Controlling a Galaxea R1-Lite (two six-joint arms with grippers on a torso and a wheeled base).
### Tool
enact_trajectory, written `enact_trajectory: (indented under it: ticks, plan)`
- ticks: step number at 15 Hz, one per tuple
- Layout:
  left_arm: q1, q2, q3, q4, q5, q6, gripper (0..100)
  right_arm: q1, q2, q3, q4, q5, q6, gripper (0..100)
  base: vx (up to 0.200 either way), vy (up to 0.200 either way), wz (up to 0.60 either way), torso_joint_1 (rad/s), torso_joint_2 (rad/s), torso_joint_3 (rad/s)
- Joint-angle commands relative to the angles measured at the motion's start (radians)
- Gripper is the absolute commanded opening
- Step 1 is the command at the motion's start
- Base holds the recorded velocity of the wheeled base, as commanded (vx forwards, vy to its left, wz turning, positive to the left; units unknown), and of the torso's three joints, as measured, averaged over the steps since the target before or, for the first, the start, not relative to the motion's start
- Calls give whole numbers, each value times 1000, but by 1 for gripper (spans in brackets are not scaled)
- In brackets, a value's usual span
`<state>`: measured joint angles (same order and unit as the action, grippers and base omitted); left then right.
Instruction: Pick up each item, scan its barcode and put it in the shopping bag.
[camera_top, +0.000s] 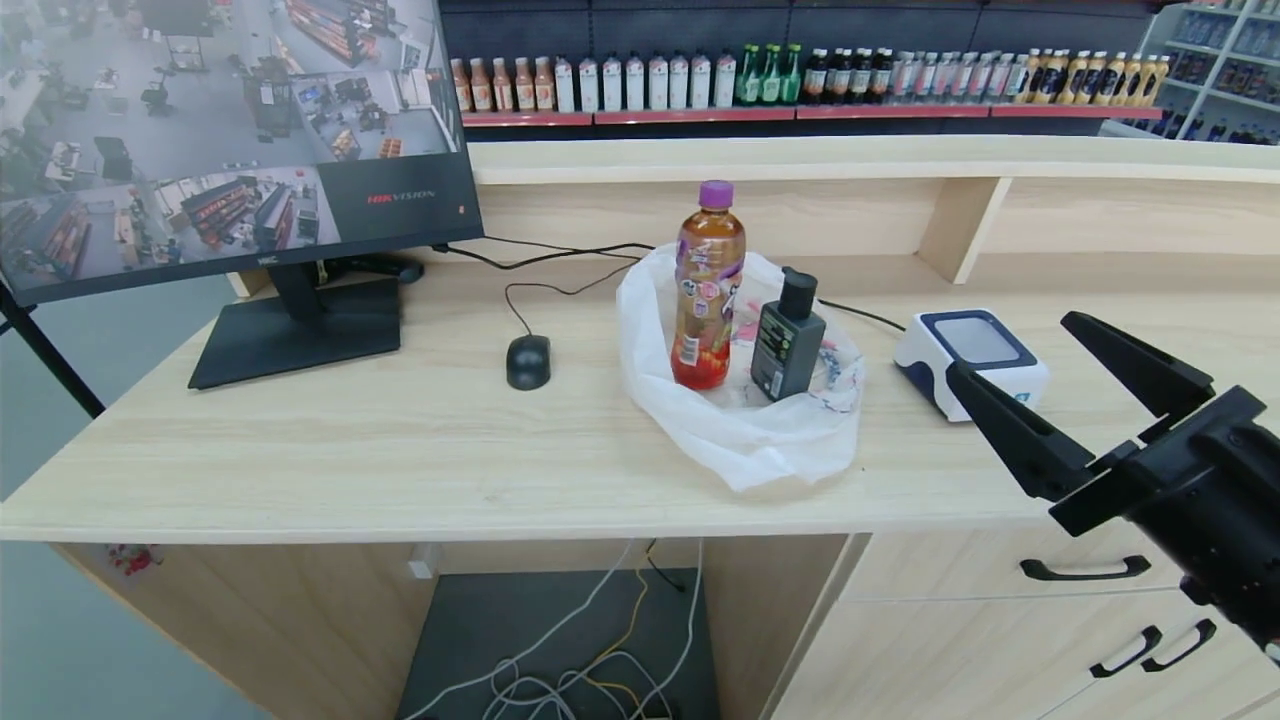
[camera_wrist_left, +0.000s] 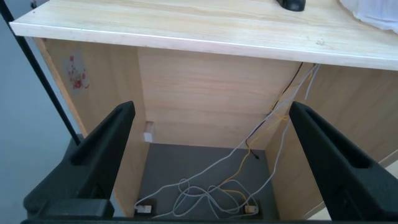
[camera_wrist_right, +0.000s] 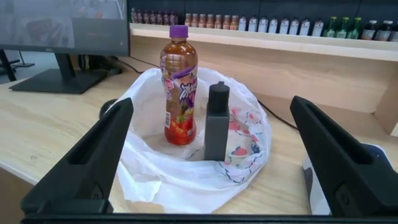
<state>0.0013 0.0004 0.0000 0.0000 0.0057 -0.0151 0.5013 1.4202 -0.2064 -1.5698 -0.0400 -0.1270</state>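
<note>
Head view: tea bottle (camera_top: 708, 290) and pump bottle (camera_top: 789, 340) upright inside shopping bag (camera_top: 740, 435), scanner (camera_top: 985, 350) at its 3 o'clock; right gripper (camera_top: 1018, 348) spread, empty, at 4 o'clock. Left wrist view: left gripper (camera_wrist_left: 212, 111) spread, empty, below counter (camera_wrist_left: 186, 31) edge.

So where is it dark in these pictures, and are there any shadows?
Head view: even light on the counter, with only faint shadows under the mouse and the shopping bag. Left wrist view: the space under the counter is dim, and the cables lie in shade. Right wrist view: the shopping bag looks bright, and the right gripper's fingers look nearly black.
</note>
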Motion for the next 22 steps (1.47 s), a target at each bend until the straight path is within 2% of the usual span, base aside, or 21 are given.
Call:
enact_trajectory:
  ticks: [1, 5, 22]
  plan:
    - [0, 0, 0, 0, 0, 0, 100, 0, 22, -2, -1, 0, 0, 100, 0, 0, 0, 0, 0, 0]
    - [0, 0, 0, 0, 0, 3, 100, 0, 31, -2, -1, 0, 0, 100, 0, 0, 0, 0, 0, 0]
    - [0, 0, 0, 0, 0, -5, 100, -3, 26, 10, -1, 0, 0, 100, 0, -200, 0, 3, 2, 1]
